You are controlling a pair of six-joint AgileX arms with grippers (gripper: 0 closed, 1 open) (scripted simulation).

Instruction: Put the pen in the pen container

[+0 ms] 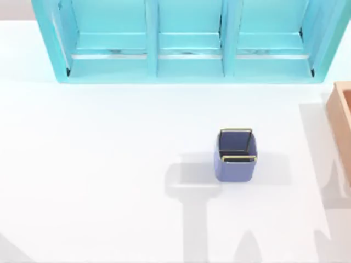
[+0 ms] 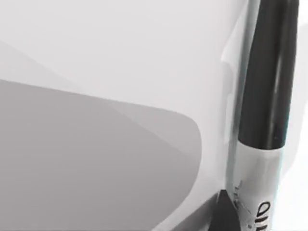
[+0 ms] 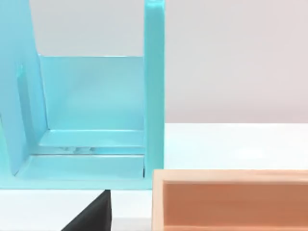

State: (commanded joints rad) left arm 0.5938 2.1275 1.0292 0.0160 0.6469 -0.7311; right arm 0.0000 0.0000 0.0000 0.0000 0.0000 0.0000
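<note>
A plain white table (image 1: 98, 164) filled the top view, smooth and bare-surfaced, crossed by soft grey shadows along its near edge and beside the cup. At the far side stood a big turquoise shelf unit (image 1: 186, 55), split by uprights into open compartments. A tan-orange box (image 1: 343, 118) sat at the table's right edge, near the shelf unit's right end. The pen container (image 1: 236, 155), a small square periwinkle-blue cup with a thin gold rim, stood upright right of centre, well apart from both.

In the left wrist view the pen (image 2: 267, 86) appeared very close, a dark barrel above a pale, lettered section, over the white table and a broad grey shadow. A dark tip of the left gripper (image 2: 222, 215) lay just beside the pale section; whether the jaws were open, closed or gripping could not be told.

In the right wrist view a dark tip of the right gripper (image 3: 94, 216) showed before the shelf unit and box, with a pale grey wall (image 3: 231, 57) behind; its jaws' state could not be told either.
</note>
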